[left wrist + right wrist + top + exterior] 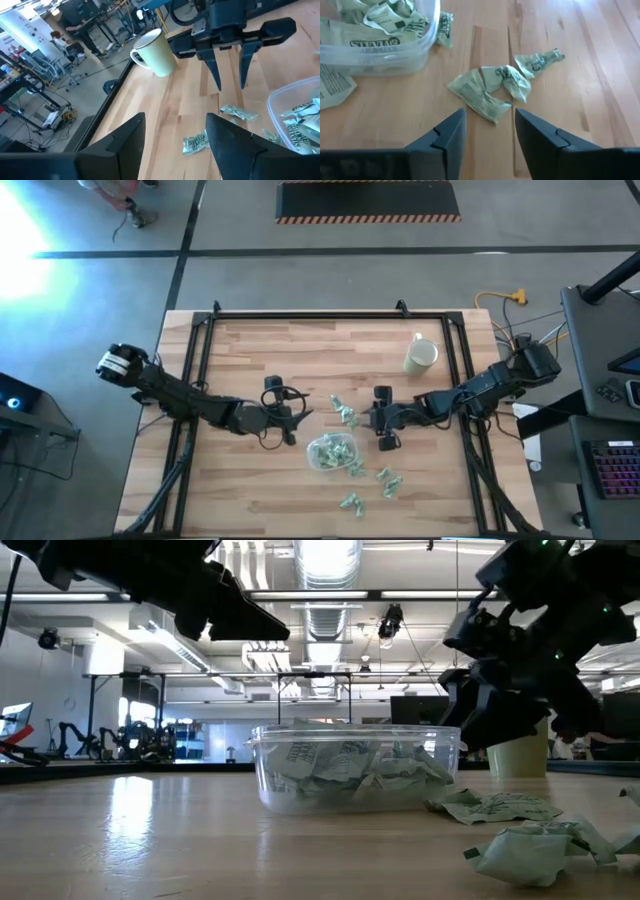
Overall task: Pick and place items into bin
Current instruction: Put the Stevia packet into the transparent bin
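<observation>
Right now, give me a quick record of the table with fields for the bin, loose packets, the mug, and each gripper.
bin: clear plastic container, near the table's middle, partly filled with green packets
loose packets: three beyond the bin, more to its right and front
mug: cream mug, standing far right, apart from the packets
left gripper: open, empty, just left of the bin
right gripper: open, empty, beside the three packets

A robotics lab or workshop: exposed ceiling ducts (325, 615) and strip lights run above distant workbenches, while a concrete floor (300, 275) with hazard-striped matting (368, 201) surrounds the wooden test table (300, 350).
</observation>
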Motion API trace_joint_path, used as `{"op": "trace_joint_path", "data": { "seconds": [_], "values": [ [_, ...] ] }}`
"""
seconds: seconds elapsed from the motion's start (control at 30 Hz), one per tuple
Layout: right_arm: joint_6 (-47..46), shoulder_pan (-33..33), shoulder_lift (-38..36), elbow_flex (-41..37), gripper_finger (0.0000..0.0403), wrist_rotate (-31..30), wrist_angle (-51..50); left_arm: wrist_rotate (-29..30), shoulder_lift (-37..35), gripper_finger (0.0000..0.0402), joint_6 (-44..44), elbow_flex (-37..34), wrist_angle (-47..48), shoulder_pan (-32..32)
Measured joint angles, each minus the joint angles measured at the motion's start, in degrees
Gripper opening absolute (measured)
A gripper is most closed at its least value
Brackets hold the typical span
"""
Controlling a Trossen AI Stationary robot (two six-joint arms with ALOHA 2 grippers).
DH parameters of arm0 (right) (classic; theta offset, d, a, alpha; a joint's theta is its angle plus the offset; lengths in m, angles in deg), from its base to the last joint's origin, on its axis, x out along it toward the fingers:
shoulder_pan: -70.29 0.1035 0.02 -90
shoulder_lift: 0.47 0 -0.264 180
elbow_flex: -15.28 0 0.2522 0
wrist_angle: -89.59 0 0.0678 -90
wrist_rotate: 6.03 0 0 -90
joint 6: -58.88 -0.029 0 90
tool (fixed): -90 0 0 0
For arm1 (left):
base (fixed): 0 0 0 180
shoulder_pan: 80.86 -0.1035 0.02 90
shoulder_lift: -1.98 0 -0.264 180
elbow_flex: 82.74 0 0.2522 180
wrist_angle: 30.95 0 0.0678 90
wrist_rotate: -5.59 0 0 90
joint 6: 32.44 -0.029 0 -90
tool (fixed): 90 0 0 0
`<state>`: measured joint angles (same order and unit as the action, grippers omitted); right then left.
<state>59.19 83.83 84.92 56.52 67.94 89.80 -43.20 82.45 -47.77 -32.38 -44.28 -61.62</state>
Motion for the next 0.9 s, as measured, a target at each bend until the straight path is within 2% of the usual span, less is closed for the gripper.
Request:
{"op": "trace_joint_path", "data": {
  "seconds": [0.33,0.47,0.67,0.9],
  "values": [
    [3.4,-2.7,5.2,0.1,0.0184,0.5,4.7,0.0,0.0,0.0192,0.0,0.0,-1.0,0.0],
    [3.4,-5.0,6.7,0.2,0.0185,4.1,7.1,0.0,0.0,0.0192,0.0,0.0,-1.0,0.0],
    [3.3,-7.5,8.4,0.2,0.0178,8.5,9.0,0.0,0.0,0.0192,0.0,0.0,-1.0,0.0],
    [2.6,-8.0,10.3,0.2,0.0158,9.7,9.8,-0.1,0.0,0.0192,0.0,-0.2,-0.9,0.0]
  ]
}}
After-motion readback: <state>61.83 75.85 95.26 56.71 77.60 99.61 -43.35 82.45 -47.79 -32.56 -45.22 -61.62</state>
